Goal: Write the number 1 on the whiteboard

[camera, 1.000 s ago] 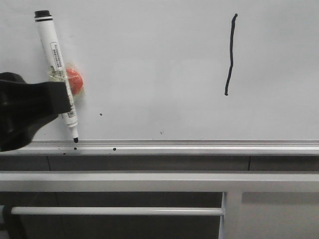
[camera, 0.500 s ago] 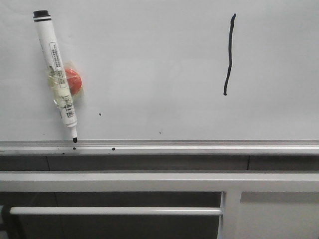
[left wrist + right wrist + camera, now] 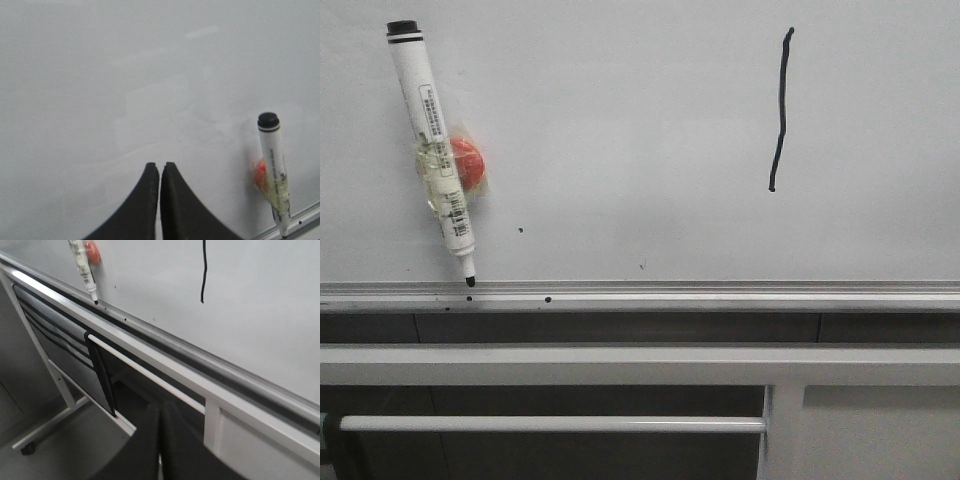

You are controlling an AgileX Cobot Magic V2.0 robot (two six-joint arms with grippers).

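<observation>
Pale glossy whiteboard (image 3: 620, 130), black number 1 (image 3: 780, 110) stroke, white marker pen (image 3: 432, 150) on orange magnet (image 3: 468, 163)

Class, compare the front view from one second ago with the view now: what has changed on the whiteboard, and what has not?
Nothing has changed: the left gripper was already out of the front view a second ago; its fingers are now closed and empty. The pen stays stuck to the whiteboard, and the number 1 is unchanged.

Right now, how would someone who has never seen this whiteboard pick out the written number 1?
Start from the whiteboard above its aluminium tray rail. On its upper right part is the number 1, a thin, slightly wavy black vertical stroke. Unlike the white marker pen at left or the tiny specks, it is one long drawn line.
</observation>
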